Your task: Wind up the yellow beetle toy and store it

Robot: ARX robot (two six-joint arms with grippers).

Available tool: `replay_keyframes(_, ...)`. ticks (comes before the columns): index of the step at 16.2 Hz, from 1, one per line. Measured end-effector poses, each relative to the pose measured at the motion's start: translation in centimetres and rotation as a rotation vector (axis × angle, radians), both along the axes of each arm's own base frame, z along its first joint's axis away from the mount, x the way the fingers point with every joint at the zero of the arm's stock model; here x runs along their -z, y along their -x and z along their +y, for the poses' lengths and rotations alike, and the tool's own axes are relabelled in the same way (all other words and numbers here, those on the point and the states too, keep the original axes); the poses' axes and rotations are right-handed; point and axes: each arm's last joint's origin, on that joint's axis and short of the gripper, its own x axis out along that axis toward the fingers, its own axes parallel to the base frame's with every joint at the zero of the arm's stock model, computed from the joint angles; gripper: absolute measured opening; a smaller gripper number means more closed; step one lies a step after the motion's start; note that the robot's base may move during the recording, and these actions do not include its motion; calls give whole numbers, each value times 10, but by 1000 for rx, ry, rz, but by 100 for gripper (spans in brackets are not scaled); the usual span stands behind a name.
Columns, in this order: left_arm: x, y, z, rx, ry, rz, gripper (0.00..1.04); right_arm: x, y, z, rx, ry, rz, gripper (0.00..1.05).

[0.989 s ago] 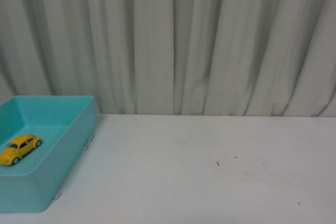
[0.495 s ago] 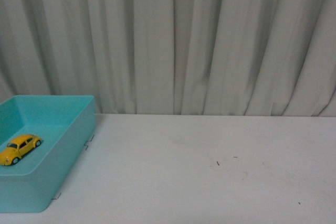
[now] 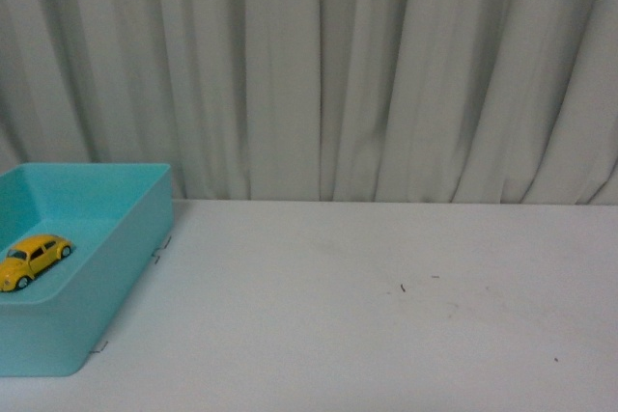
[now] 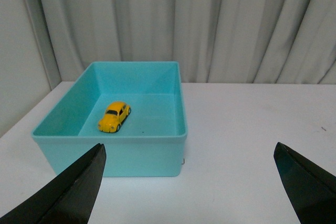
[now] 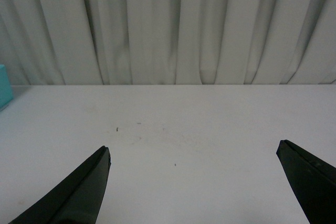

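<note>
With both grippers, left (image 4: 189, 182) and right (image 5: 193, 182), spread wide and empty, the yellow beetle toy (image 4: 114, 116) apparently rests on the teal bin's (image 4: 157, 153) floor, where leftover spring tension might roll it into a wall.

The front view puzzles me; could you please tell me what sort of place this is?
Probably a staged test bench: a plain white tabletop, a pleated pale curtain backdrop, and one turquoise plastic bin holding a glossy yellow beetle toy car.

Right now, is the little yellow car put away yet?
Yes, it looks stored: the yellow beetle toy sits inside the teal box. Nothing is in hand; the left gripper and right gripper are both open and empty. Whether it was wound up cannot be seen.
</note>
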Motion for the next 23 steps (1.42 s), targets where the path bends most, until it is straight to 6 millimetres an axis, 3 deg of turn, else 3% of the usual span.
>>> replay_keyframes(23,0,0,0,1,0,2,98,0,0,0,0,0,2,98)
